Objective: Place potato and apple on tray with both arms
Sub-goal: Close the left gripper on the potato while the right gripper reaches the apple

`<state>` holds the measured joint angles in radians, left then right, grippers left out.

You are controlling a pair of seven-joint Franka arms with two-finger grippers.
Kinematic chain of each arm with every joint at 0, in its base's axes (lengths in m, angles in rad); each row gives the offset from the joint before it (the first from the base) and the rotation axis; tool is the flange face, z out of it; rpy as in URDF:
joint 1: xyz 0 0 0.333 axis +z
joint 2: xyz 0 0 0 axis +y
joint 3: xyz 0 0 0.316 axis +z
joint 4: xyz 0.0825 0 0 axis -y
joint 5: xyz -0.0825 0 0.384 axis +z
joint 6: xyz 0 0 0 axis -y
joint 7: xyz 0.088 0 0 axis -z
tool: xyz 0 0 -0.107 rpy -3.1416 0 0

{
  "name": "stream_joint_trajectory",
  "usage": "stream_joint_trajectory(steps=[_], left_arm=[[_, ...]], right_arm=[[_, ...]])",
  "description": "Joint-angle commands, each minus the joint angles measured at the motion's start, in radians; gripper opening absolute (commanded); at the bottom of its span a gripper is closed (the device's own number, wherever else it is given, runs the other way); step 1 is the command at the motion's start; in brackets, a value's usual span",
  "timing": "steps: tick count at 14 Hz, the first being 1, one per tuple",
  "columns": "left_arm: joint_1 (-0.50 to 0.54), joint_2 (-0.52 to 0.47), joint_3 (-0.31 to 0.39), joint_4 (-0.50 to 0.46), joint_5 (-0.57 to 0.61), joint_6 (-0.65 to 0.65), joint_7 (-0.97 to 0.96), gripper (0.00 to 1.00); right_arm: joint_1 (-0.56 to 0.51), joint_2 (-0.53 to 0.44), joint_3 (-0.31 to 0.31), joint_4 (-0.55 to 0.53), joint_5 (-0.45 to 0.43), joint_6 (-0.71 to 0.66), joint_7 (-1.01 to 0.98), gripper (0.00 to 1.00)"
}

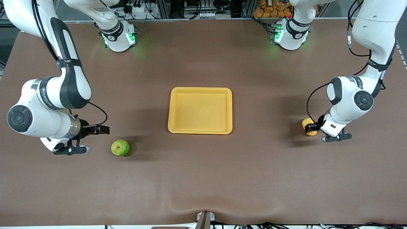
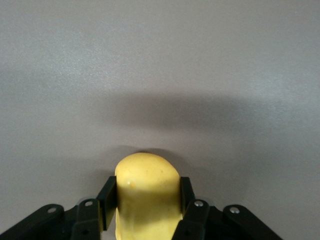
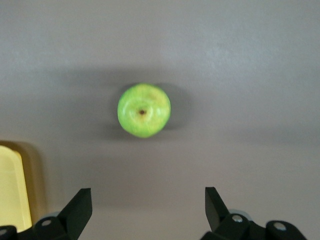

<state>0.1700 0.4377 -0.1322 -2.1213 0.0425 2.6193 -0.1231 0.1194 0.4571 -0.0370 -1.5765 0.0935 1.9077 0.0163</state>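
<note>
L gripper (image 2: 145, 210) clamped on potato (image 2: 147, 192)

Brown matte table (image 1: 203, 178), evenly lit, cables and possibly metal framing (image 1: 203, 8) along its edge

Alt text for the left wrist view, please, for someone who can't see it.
The left tool grips the yellow potato between its two black fingers, one on each side. Past it lies only bare brown table, with a soft shadow.

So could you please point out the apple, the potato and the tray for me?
apple (image 1: 120, 148), front view, its top by the stem dimple.
potato (image 2: 146, 192), left wrist view, its upper face.
tray (image 1: 200, 110), front view, its bare floor.
</note>
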Motion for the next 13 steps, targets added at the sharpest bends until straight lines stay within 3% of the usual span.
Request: stream_joint_trajectory(steps=[1, 6, 13], left_arm=[[-0.004, -0.079, -0.016, 0.000, 0.002, -0.097, -0.012, 0.17], [-0.004, -0.125, -0.107, 0.047, 0.000, -0.228, -0.042, 0.18], [-0.009, -0.113, -0.251, 0.075, 0.000, -0.239, -0.139, 0.18]], right_arm=[[0.005, 0.029, -0.004, 0.016, 0.005, 0.051, 0.017, 1.00], [0.008, 0.077, -0.004, 0.018, 0.006, 0.134, 0.017, 1.00], [0.035, 0.163, -0.004, 0.018, 0.006, 0.221, 0.017, 1.00]])
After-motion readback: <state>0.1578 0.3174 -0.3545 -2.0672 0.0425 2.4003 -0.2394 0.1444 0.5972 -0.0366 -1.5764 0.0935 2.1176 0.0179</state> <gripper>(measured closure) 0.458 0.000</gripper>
